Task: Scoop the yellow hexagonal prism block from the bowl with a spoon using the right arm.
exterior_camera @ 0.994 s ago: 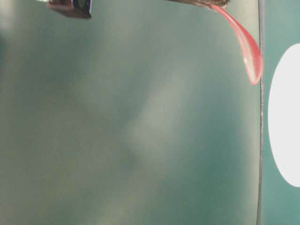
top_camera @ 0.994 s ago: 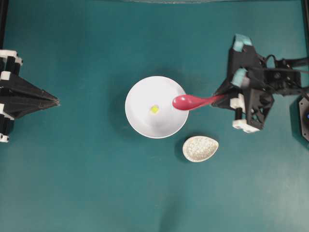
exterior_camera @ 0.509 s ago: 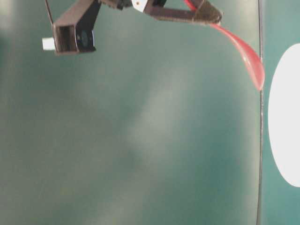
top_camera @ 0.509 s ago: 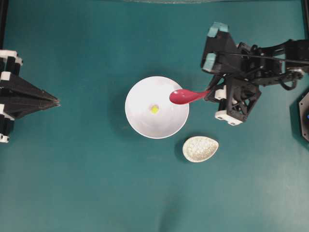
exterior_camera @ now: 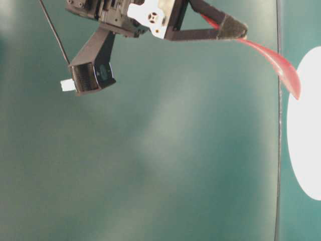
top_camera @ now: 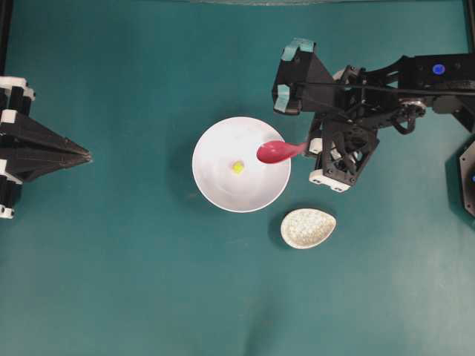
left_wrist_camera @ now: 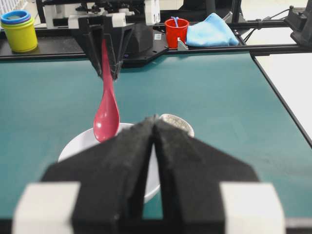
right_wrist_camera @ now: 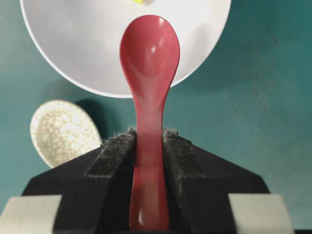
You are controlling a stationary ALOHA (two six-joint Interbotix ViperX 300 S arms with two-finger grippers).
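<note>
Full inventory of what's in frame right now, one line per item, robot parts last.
bowl: 1, white, centre of the table.
yellow block: 1, tiny, lying inside the bowl.
spoon: 1, pink-red, scoop over the bowl's right rim, handle clamped in the right pincer.
spoon rest: 1, speckled beige oval, on the table just lower right of the bowl.
table: 1, teal surface.
cup: 1, red, on the far ledge behind the table.
cloth: 1, light blue, beside the red cup.
tub: 1, yellow with blue lid, far left ledge.
left pincer: 1, black, shut, parked at the left edge.
right pincer: 1, black, shut on the spoon.
</note>
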